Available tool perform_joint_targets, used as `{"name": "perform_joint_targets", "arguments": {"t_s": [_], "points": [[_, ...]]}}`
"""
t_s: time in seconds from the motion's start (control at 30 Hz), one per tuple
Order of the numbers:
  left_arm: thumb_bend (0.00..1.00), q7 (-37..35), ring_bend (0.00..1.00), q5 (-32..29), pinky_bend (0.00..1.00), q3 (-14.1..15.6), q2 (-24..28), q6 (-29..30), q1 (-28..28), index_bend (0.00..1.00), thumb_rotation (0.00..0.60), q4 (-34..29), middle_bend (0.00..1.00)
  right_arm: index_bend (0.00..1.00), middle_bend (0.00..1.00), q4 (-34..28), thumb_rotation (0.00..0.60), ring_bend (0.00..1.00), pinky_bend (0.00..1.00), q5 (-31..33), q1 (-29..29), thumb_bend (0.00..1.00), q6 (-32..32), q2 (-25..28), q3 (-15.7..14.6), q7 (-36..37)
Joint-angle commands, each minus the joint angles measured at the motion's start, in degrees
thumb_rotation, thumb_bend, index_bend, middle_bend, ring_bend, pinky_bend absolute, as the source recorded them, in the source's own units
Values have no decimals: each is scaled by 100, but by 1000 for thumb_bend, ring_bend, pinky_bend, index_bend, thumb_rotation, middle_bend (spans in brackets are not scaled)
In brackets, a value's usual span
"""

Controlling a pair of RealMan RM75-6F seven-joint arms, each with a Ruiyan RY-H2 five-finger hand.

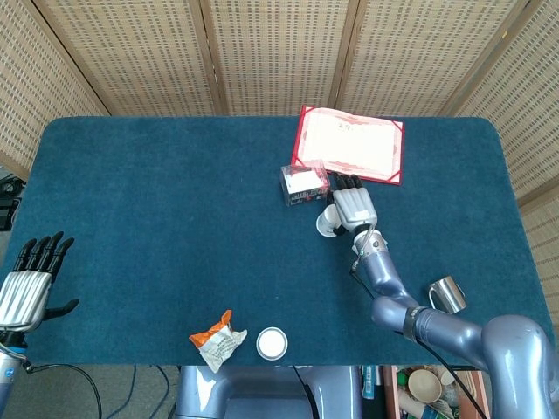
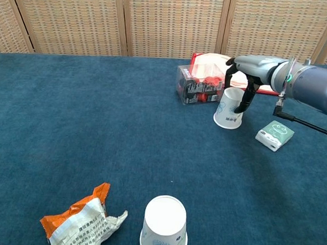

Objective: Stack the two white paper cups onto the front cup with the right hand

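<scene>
From the head camera, your right hand [image 1: 352, 206] lay palm-down over the far paper cup [image 1: 328, 222], just in front of the clear box [image 1: 305, 184] and the red folder [image 1: 351, 143]. The front cup [image 1: 272, 343] stood near the table's front edge beside the snack wrapper [image 1: 217, 340]. Your left hand [image 1: 32, 285] hung spread and empty.

From the chest camera, your right hand [image 2: 246, 70] had its fingers [image 2: 246, 97] wrapped around the far cup [image 2: 228, 110], which stood mouth-down, its axis slightly tilted. The front cup [image 2: 164, 226] also stood mouth-down, upright.

R hand [image 2: 245, 72] fingers curled; L hand [image 1: 26, 284] spread.
</scene>
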Motion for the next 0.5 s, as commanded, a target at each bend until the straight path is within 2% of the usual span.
{"name": "perform_joint_targets", "arguments": {"t_s": [0.03,0.23,0.5], "points": [[166,-16,0,7,0,5,5,-2,-1,0,600,-4,0,463,65,-38,600,0,0,-2,-18,65,17,11,5,7],[166,-48,0,32,0,18,17,5,-2,0,600,-11,0,467,69,-433,600,0,0,-122,-88,65,250,190,12,-68],[166,-64,0,99,0,63,50,15,5,0,600,-50,0,467,73,-1906,600,0,0,-329,-326,65,875,873,47,-264]]}}
